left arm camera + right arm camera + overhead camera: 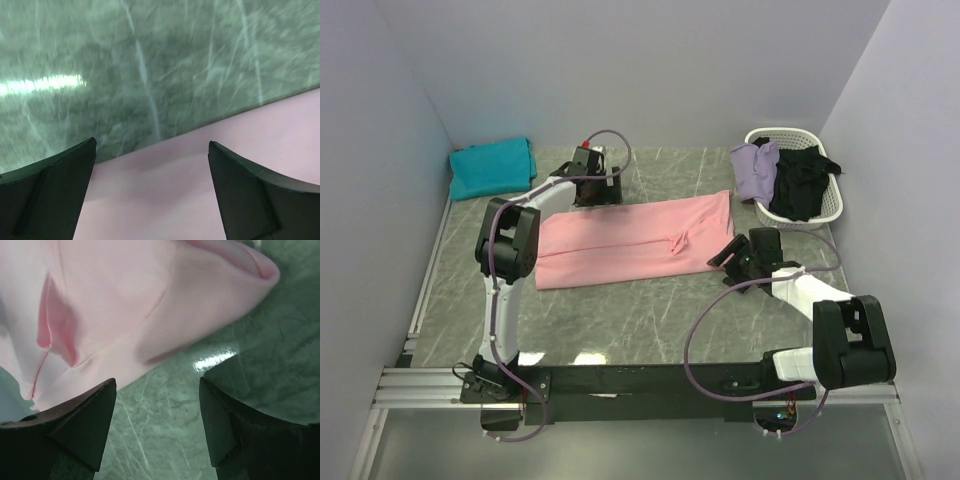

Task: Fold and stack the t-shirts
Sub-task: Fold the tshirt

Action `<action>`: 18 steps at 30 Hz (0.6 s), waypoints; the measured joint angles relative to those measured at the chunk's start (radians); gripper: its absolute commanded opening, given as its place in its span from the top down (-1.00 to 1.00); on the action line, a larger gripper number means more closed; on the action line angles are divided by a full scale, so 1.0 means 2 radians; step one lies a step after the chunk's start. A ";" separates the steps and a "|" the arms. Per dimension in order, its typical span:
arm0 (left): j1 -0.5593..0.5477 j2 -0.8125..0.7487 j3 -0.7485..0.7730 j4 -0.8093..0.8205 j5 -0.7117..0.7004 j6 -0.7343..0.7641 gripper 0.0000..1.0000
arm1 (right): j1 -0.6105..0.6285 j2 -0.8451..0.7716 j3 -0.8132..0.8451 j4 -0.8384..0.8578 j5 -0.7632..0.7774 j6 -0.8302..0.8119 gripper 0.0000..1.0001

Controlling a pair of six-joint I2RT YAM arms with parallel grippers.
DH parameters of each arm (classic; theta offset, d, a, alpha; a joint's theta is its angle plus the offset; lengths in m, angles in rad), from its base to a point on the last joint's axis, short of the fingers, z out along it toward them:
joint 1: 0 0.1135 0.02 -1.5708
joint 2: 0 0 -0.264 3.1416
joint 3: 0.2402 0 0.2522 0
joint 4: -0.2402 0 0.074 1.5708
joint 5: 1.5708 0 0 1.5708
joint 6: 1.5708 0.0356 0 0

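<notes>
A light pink t-shirt (635,240) lies folded lengthwise in a long band across the middle of the table. My left gripper (592,190) is open over its far edge; the left wrist view shows pink cloth (200,190) between and below the fingers, with nothing held. My right gripper (728,255) is open just off the shirt's near right corner; the right wrist view shows the pink cloth (125,305) ahead of the fingers and bare table between them. A teal shirt (492,167) lies folded at the far left. A lavender shirt (756,168) and a black shirt (802,183) hang in the basket.
A white laundry basket (832,200) stands at the far right against the wall. Walls close in the table on the left, back and right. The green marble tabletop (640,320) runs to the arm bases and metal rail at the near edge.
</notes>
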 measured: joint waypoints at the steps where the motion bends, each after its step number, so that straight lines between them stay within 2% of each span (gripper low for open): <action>1: 0.001 0.003 0.008 0.000 0.003 0.001 -0.99 | 0.000 0.005 0.001 0.010 -0.004 0.002 -0.48; 5: 0.003 0.016 0.026 0.001 0.003 0.006 -0.99 | 0.000 0.030 0.007 0.040 -0.014 0.006 -0.47; 10: 0.005 0.014 0.011 0.016 -0.007 0.005 -0.99 | 0.000 0.077 0.042 0.059 -0.021 0.007 -0.46; 18: 0.005 -0.069 -0.121 0.050 -0.042 -0.029 -0.99 | 0.000 0.169 0.149 0.032 -0.009 -0.005 -0.47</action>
